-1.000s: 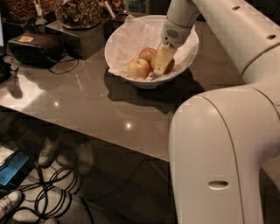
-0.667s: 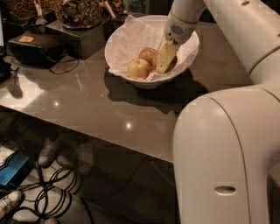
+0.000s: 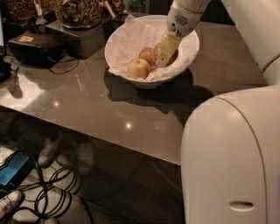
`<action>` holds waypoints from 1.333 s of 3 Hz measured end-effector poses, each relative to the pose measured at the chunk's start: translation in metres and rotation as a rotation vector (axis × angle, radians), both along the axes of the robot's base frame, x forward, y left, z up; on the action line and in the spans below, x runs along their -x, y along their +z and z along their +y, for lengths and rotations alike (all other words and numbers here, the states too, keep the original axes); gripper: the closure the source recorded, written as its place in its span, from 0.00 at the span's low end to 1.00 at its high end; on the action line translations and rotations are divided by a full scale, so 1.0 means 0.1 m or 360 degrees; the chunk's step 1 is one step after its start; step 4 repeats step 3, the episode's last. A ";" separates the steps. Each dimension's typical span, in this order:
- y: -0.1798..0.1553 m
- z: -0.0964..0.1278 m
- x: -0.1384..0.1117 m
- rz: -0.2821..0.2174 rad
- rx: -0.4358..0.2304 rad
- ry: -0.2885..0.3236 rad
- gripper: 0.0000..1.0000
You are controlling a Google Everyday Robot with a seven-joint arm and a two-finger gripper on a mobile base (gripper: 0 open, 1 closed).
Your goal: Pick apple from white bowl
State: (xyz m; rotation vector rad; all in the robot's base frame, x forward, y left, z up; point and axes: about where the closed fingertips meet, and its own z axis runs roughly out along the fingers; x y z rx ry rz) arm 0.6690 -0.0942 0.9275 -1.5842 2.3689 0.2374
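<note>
The white bowl (image 3: pixel 187 53), lined with crumpled white paper, stands on the dark table. Inside it an orange-red apple (image 3: pixel 146 54) lies in the middle. A paler yellow-green apple (image 3: pixel 138 68) lies at the front. A redder apple (image 3: pixel 175 56) shows partly behind the gripper. My gripper (image 3: pixel 163 51) hangs down from the white arm into the bowl, just right of the orange-red apple and touching or almost touching it. It hides part of the fruit behind it.
The grey table (image 3: pixel 100 109) has its near edge running down to the right. At the back left stand glass jars of snacks (image 3: pixel 78 11) and a black device with a cable (image 3: pixel 33 46). My white body (image 3: pixel 232 153) fills the lower right. Cables and shoes lie on the floor.
The gripper stays down in the bowl and sits slightly higher than before. My body has shifted a little to the right in the view. The apple at the gripper has moved up with it; the other two have not moved.
</note>
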 end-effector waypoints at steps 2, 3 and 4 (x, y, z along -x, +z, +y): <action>0.41 0.17 0.27 -0.0095 0.0016 0.0112 1.00; 0.40 0.20 0.21 -0.0129 0.0000 0.0102 1.00; 0.40 0.20 0.21 -0.0129 0.0000 0.0102 1.00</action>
